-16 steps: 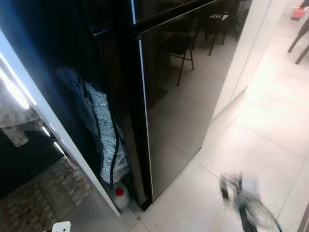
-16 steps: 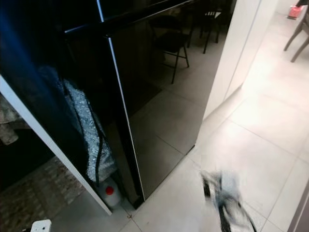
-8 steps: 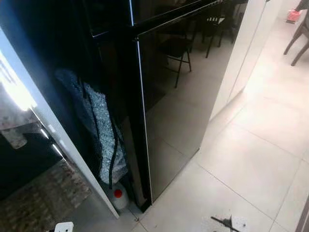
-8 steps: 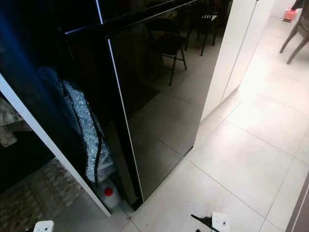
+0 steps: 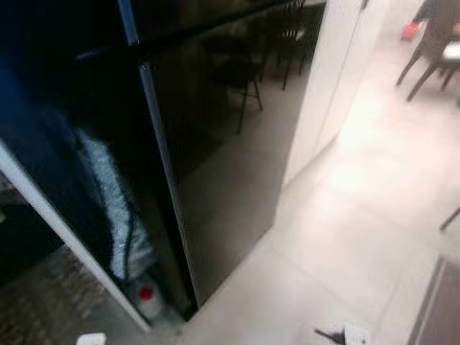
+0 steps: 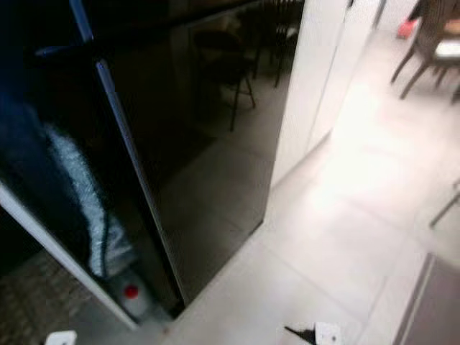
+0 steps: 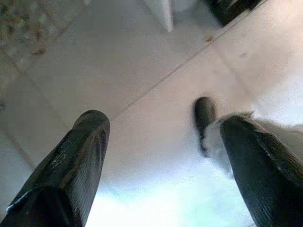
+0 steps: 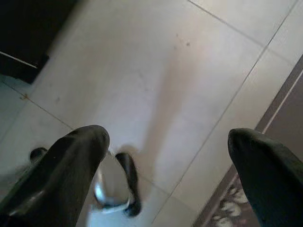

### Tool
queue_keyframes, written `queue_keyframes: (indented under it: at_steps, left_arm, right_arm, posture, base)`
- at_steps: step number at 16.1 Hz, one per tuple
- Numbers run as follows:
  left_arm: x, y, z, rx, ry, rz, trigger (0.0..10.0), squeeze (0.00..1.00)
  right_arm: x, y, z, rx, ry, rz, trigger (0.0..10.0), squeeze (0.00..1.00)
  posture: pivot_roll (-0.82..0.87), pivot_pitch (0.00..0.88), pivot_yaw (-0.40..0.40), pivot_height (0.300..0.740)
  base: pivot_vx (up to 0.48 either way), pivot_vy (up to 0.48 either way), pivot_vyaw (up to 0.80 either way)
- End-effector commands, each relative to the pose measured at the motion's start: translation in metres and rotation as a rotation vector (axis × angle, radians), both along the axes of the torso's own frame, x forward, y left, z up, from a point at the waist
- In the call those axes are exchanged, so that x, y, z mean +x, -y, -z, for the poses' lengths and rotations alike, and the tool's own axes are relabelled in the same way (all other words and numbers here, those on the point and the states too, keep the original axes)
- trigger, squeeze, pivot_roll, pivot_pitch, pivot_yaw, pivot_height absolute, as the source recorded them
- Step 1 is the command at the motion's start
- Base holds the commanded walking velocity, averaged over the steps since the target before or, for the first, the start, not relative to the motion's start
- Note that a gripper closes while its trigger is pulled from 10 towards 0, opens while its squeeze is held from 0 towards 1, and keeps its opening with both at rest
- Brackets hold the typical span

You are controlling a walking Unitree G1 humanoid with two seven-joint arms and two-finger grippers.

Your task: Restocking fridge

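A tall black glossy fridge point(image 5: 215, 144) stands before me with both doors shut, its front mirroring chairs and floor. My left gripper point(image 7: 163, 123) hangs low over the pale floor tiles, its black fingers point(image 7: 80, 156) wide apart and holding nothing. My right gripper point(image 8: 165, 137) also hangs over the tiles, open and holding nothing. A bit of my right arm point(image 5: 345, 335) peeks in at the bottom edge of the head view, on the floor side of the fridge.
A silvery bag point(image 5: 108, 201) and a white bottle with a red cap point(image 5: 147, 298) sit in the gap left of the fridge, behind a white panel edge point(image 5: 65, 244). A white wall point(image 5: 323, 72) flanks the fridge's right. Chairs point(image 5: 431, 50) stand far right. My grippers point(image 8: 113, 184) show below.
The whole head view has swung right and blurred, so the fridge sits further left. My right gripper dropped from the lower right of the view to its bottom edge.
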State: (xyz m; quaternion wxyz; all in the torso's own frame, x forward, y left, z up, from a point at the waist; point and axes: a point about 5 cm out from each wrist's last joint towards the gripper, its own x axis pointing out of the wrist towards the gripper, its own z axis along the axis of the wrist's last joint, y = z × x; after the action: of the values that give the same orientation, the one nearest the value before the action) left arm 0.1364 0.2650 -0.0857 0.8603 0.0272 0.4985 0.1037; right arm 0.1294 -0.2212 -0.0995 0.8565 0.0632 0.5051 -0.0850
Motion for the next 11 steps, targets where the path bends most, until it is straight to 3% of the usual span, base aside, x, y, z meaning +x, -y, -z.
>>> queue_keyframes:
  at_steps: [1, 9, 11]
  left_arm:
    - [-0.0046, -0.0012, 0.0014, 0.000, -0.020, 0.001, 10.0, 0.00]
    - [-0.0020, -0.0002, 0.0008, -0.007, -0.007, -0.018, 10.0, 0.00]
    - [-0.0018, 0.0000, 0.0008, -0.009, -0.005, -0.025, 10.0, 0.00]
  right_arm:
    - [0.0000, 0.0032, -0.0007, -0.010, 0.002, -0.007, 10.0, 0.00]
    - [0.0013, 0.0003, -0.0006, 0.013, 0.018, 0.035, 10.0, 0.00]
    - [0.0018, 0.0019, -0.0011, 0.004, 0.021, 0.046, 10.0, 0.00]
  posture:
    - [-0.21, 0.000, 0.040, 0.740]
    - [-0.20, 0.000, 0.030, 0.740]
    - [-0.21, 0.000, 0.032, 0.740]
  base:
    - [0.000, -0.368, 0.76]
    - [0.000, -0.360, 0.00]
    - [0.000, -0.122, 0.00]
